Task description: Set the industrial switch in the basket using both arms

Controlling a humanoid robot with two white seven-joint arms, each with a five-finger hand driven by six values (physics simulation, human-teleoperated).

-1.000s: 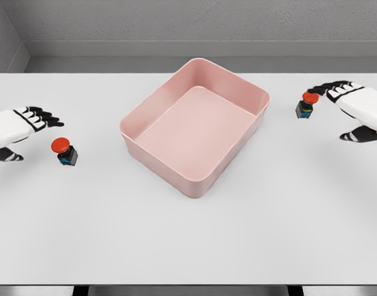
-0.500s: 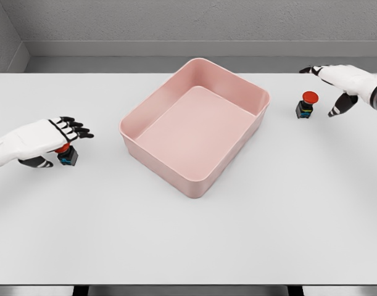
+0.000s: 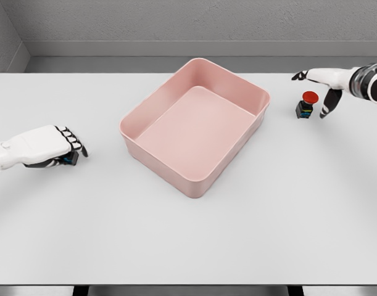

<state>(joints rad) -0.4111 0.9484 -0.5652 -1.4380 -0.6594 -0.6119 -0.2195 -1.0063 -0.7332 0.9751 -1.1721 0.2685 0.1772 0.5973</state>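
Two industrial switches with black bodies stand on the white table. My left hand (image 3: 72,150) lies over the left switch (image 3: 69,160), fingers curled down around it so its red cap is hidden. The right switch (image 3: 306,105), red cap showing, stands right of the pink basket (image 3: 166,169). My right hand (image 3: 311,87) hovers just above and behind it, open, with the thumb hanging down at the switch's right side and the fingers pointing left past it. The basket sits in the middle of the table with nothing in it.
The white table (image 3: 188,240) stretches wide in front of the basket. A grey wall runs behind the table's far edge.
My left hand moved right over the left switch and curled its fingers around it, covering the red cap. My right hand swung up behind the right switch and turned, thumb dropping beside it.
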